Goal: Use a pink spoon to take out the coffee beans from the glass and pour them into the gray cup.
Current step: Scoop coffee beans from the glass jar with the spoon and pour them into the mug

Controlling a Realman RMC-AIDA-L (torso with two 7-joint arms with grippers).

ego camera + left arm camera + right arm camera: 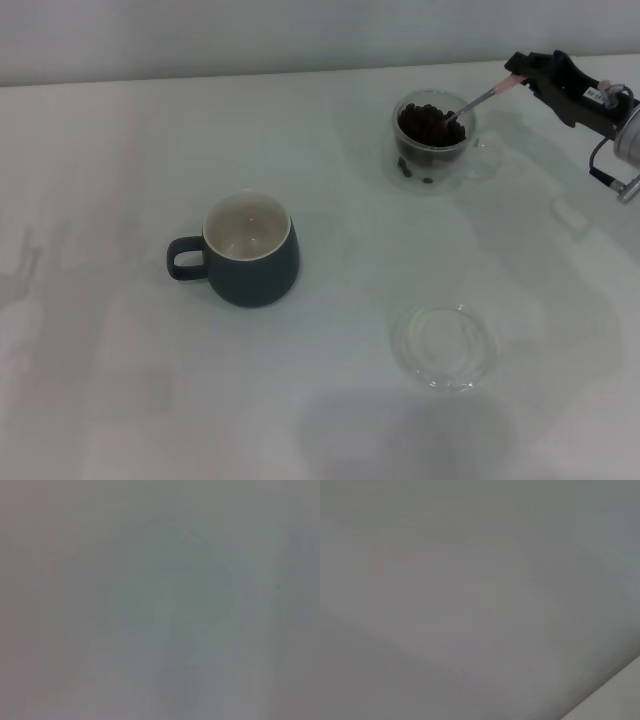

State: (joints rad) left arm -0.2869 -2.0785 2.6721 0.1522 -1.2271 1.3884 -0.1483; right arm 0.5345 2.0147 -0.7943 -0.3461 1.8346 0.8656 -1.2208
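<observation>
While its fingers grip the pink spoon [492,95] by the handle, the right gripper [528,78] dips the bowl into the coffee beans [431,124] filling the glass [433,140] at the table's [120,400] far right; the gray cup [250,250] mid-table looks empty, so no beans are transferred yet; no writing is legible

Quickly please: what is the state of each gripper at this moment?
Right gripper: shut on the pink spoon, whose bowl is down in the coffee beans in the glass.
Left gripper: not in view.
</observation>
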